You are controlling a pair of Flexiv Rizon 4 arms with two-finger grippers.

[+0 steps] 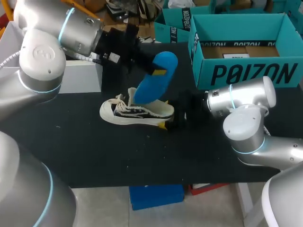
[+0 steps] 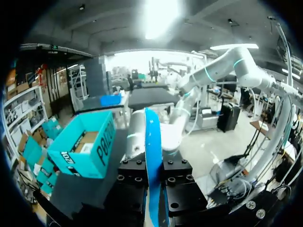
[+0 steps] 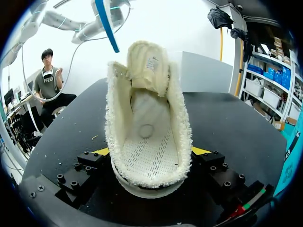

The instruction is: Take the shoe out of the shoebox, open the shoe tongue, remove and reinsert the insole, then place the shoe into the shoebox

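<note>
The shoe [image 1: 137, 112] is out of the shoebox [image 1: 246, 73], tongue open, insole [image 1: 154, 78] removed. The left tool [image 1: 158, 73] clamps the insole; the right tool [image 3: 151, 153] clamps the shoe heel. Remaining: reinsertion, boxing.

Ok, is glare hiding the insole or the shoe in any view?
Left wrist view: overhead glare blows out white, yet the insole reads clearly. Right wrist view: bright backdrop, but the shoe interior is evenly lit. Head view: no glare on either.
</note>
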